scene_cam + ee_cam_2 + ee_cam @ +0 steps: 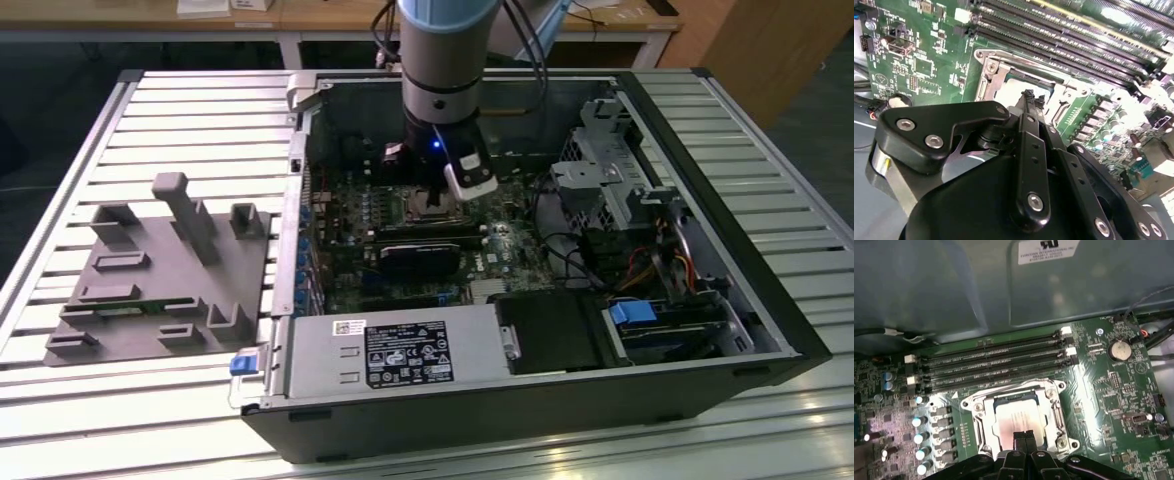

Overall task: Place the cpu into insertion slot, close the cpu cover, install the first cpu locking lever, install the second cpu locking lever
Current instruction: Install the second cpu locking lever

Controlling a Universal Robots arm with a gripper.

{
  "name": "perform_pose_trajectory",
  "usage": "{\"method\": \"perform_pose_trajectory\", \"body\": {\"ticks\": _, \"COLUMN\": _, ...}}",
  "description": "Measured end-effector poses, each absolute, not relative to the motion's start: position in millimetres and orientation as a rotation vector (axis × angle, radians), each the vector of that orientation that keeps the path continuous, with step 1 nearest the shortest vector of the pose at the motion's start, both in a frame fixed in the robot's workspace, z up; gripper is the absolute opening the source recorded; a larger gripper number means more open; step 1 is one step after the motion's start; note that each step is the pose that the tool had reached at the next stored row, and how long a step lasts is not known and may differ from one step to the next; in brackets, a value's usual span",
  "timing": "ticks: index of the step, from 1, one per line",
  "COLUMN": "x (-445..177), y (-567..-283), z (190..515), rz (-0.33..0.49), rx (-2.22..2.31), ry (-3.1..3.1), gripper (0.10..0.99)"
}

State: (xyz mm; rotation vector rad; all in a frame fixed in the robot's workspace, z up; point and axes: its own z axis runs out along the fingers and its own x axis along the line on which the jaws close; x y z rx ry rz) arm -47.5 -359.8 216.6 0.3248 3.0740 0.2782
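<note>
The cpu [1017, 421], a dull silver square, lies in the insertion slot [977, 409] on the green motherboard. The cpu cover [1058, 411], a thin silver frame, lies flat around it with the chip showing through its window. My gripper [1024, 438] hangs just above the cpu's edge with its black fingertips pressed together and nothing between them. In the second wrist view the shut gripper [1029, 95] stands over the cover [998, 76]. In the exterior view the gripper [430, 196] reaches down into the open computer case over the slot [424, 210].
Memory slots [994, 365] run beside the socket. A black rounded block [416, 262] sits close by, with the power supply [387, 350] in front of it. Cables and drive cages [614, 190] fill the exterior view's right. A grey fixture [167, 270] stands outside the case at the exterior view's left.
</note>
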Motion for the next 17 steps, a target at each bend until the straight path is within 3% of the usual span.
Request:
{"method": "perform_pose_trajectory", "body": {"ticks": 5, "x": -46.7, "y": -349.2, "z": 216.5, "rz": 0.239, "rx": 0.324, "ry": 3.075, "gripper": 0.102}}
{"method": "perform_pose_trajectory", "body": {"ticks": 17, "x": -46.7, "y": -349.0, "z": 222.2, "rz": 0.238, "rx": 0.324, "ry": 3.075, "gripper": 0.102}}
